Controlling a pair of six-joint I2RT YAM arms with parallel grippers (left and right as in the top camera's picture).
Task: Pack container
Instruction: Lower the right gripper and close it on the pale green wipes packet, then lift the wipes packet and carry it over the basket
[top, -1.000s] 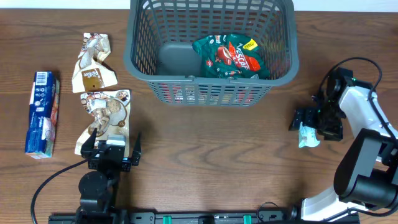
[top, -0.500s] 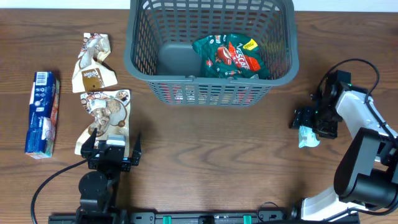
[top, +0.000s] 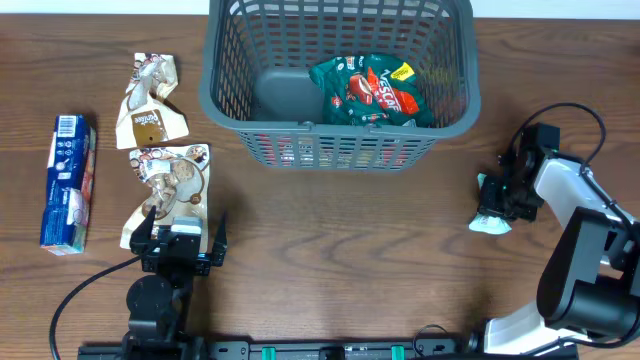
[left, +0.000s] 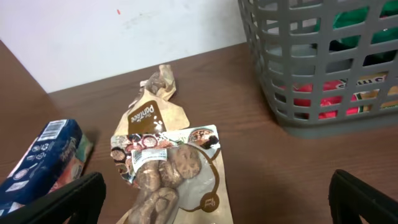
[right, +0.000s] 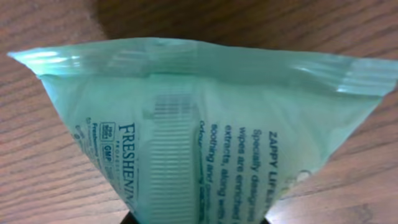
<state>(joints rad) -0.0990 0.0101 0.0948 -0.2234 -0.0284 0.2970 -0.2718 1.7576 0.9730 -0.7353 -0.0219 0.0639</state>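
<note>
The container (top: 222, 90) sits at the far middle of the table (top: 330, 250), with a snack bag (top: 373, 90) lying in its right half. Left of it lie two pouches, the far pouch (top: 150, 100) just behind the near pouch (top: 175, 180). A carton (top: 67, 180) lies further left. The wipes pack (top: 490, 221) lies well to the right, nearer than the container.

Mint-green packet (right: 199, 137): carries dark print reading "FRESHENI…" in capitals, cut off at the frame edge, a boxed "GMP" mark, "ZAPPY LIFE…", and the fragments "Specially design…", "wipes are enriched", "extracts, along with", "soothing and". Green bag (top: 372, 92): shows white letters on red, "…ESCAF…". Brown pouch (left: 149, 115): bears a white script word, not surely legible. Blue pack (left: 43, 155): has a barcode; its print is too small to read.
</note>
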